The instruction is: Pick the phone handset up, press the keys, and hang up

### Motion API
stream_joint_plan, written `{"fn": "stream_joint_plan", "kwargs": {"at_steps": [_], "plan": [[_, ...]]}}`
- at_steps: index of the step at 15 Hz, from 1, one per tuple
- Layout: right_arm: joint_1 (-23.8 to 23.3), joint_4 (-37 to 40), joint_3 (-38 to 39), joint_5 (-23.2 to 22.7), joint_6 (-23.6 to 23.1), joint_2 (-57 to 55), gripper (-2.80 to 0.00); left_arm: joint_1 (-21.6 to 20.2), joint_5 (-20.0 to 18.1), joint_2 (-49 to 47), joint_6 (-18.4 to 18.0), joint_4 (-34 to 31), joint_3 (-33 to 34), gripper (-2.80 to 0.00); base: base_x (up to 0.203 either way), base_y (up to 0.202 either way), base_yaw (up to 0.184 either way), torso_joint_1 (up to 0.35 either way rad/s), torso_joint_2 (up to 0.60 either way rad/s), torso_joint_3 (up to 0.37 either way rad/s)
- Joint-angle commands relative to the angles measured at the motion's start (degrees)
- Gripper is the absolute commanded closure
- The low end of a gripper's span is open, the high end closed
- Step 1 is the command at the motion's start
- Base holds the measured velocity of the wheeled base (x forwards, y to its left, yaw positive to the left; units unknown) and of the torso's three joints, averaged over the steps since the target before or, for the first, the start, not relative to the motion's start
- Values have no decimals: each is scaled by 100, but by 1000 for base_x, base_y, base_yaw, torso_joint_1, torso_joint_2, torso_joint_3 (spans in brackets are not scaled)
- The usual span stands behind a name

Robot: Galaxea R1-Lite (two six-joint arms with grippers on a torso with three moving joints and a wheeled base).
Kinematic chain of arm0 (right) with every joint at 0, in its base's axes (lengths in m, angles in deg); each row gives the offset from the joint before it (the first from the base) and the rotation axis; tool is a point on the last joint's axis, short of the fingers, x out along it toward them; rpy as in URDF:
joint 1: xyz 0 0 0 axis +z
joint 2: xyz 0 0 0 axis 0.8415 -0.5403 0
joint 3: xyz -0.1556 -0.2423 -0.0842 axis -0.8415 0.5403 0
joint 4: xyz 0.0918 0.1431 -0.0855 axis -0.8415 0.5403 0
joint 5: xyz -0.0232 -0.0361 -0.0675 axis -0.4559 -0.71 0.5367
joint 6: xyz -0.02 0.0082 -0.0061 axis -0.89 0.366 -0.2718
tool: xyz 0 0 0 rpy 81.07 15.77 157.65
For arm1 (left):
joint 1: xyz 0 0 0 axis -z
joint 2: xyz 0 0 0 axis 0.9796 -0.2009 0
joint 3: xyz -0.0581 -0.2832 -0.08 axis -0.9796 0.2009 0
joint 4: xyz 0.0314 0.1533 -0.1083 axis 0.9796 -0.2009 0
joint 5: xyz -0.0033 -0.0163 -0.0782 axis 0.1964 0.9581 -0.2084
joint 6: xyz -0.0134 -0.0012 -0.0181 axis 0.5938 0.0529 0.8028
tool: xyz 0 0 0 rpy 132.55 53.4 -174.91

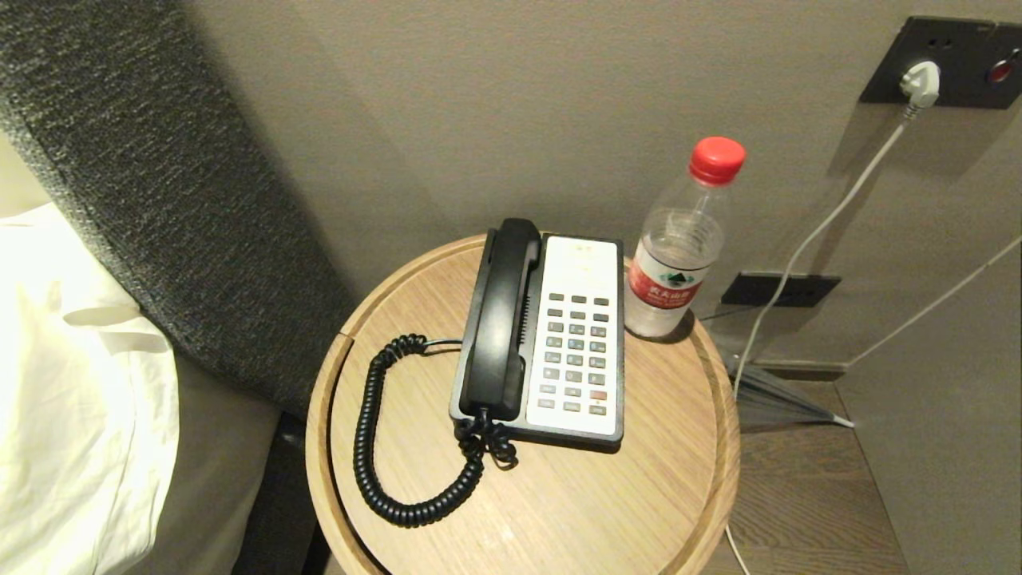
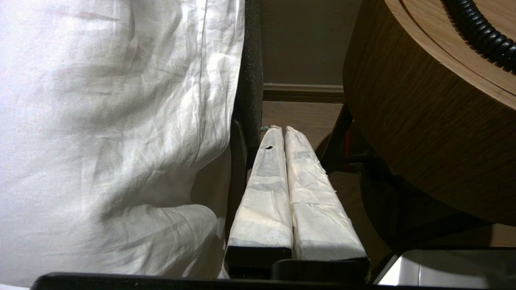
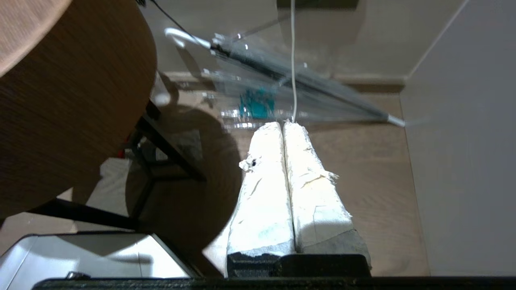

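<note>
Lying cradled on the phone base (image 1: 571,343), left of the keys, the phone handset (image 1: 501,319) is looking light, rigid, slick; best gripped mid-shaft. Both the left claw (image 2: 285,129) and right claw (image 3: 282,125) are hanging clenched, empty, below the desk (image 1: 559,511).

Table: round wooden side table (image 1: 639,511) with a raised rim, in front of me.
On it: black-and-white phone base (image 1: 575,343), coiled cord (image 1: 375,447), water bottle (image 1: 679,255) just beside the base.

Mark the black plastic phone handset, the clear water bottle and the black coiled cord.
black plastic phone handset (image 1: 501,319), head view, mid-grip.
clear red-capped water bottle (image 1: 677,271), head view, label.
black coiled cord (image 1: 366,431), head view, left loop.
</note>
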Motion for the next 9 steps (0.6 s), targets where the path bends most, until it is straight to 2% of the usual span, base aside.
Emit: {"fn": "stream_joint_plan", "kwargs": {"at_steps": [1, 3, 9], "plan": [[2, 11, 0, -9, -35, 193, 0, -2, -2, -7, -1, 0, 1, 0, 0, 0, 0, 0, 0, 0], [9, 89, -22, -84, -249, 270, 0, -2, -2, -7, -1, 0, 1, 0, 0, 0, 0, 0, 0, 0], [2, 109, -32, -91, -255, 281, 0, -2, -2, -7, -9, 0, 1, 0, 0, 0, 0, 0, 0, 0]]}}
